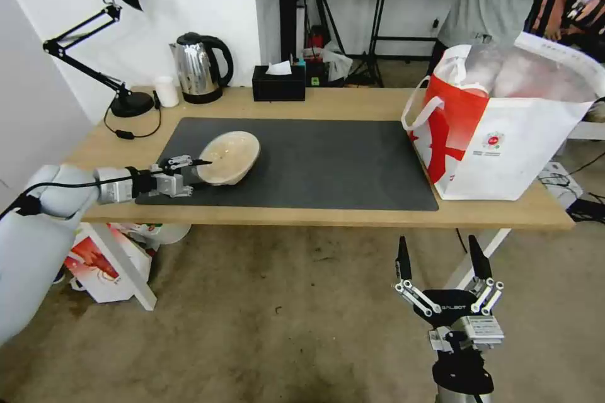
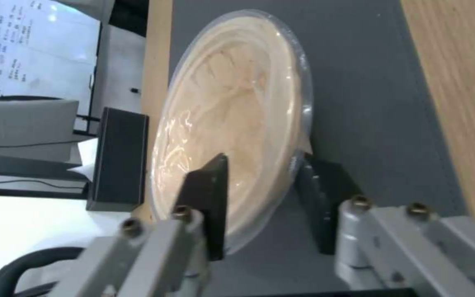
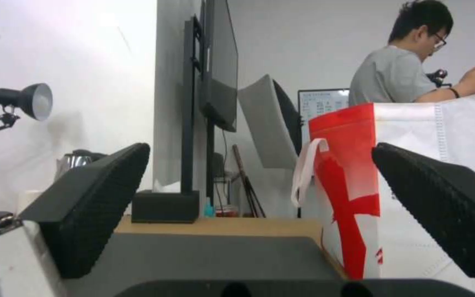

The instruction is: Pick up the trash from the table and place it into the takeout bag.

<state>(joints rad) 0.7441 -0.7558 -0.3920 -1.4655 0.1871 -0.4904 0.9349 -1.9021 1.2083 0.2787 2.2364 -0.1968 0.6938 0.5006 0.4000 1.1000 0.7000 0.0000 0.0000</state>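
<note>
On the dark grey mat [image 1: 328,164] of the light-wood surface [image 1: 353,104], the left hand [image 1: 200,171] is closing on the tilted shallow beige bowl [image 1: 230,156], seemingly the last trash bound for the big white-and-red takeout bag [image 1: 504,151], while the right hand [image 1: 444,264] hangs spread apart below.

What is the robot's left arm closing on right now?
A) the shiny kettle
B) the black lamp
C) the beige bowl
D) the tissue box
C: the left end effector is closing on the rim of the beige bowl, tilted on the dark mat; its fingers sit on either side of the rim in the left wrist view.
</note>
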